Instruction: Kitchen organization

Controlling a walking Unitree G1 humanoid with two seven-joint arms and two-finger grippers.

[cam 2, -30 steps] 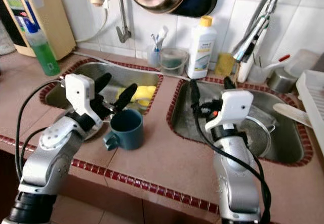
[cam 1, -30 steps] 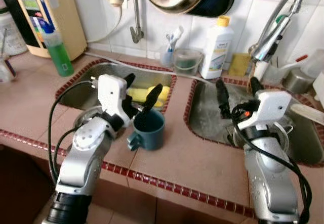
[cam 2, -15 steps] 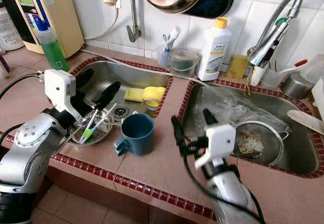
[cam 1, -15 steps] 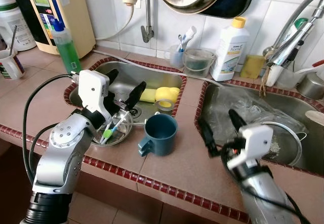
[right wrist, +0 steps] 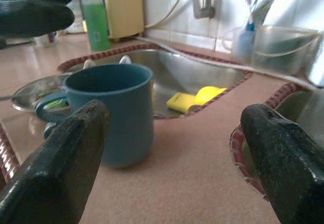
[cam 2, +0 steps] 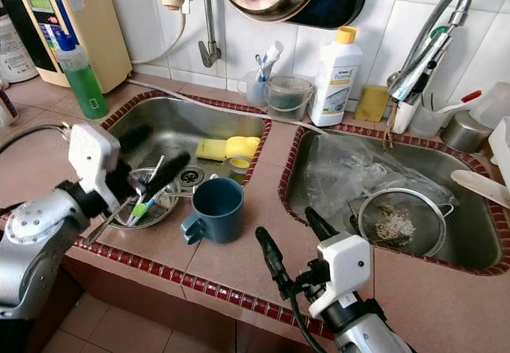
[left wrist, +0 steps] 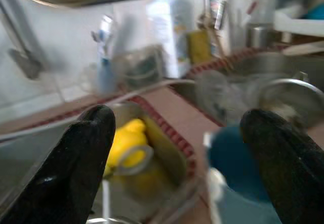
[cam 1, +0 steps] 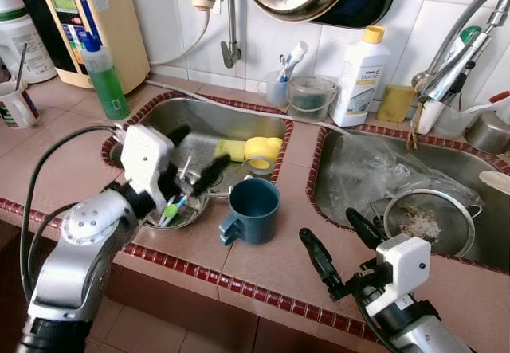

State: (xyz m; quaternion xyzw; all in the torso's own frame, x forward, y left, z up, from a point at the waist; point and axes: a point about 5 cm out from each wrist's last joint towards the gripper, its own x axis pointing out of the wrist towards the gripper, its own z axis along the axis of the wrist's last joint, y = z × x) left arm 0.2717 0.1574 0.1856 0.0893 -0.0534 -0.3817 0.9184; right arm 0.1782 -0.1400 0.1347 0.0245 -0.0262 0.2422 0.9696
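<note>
Presently the blue mug (cam 1: 253,209) stands upright between both spread, empty claws: left gripper (cam 1: 191,158) nearer, just beside it; right gripper (cam 1: 336,246) low, near

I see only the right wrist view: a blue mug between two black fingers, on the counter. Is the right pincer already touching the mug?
Observer: No. In the head views the right pincer is open and apart from the blue mug, near the counter's front edge.
Operator: Where does the mug's handle point?
Observer: Toward the front edge, slightly to the robot's left.
Operator: What is the left pincer doing?
Observer: The left pincer is open above a metal plate of utensils at the left sink's front corner, beside the mug.
</note>
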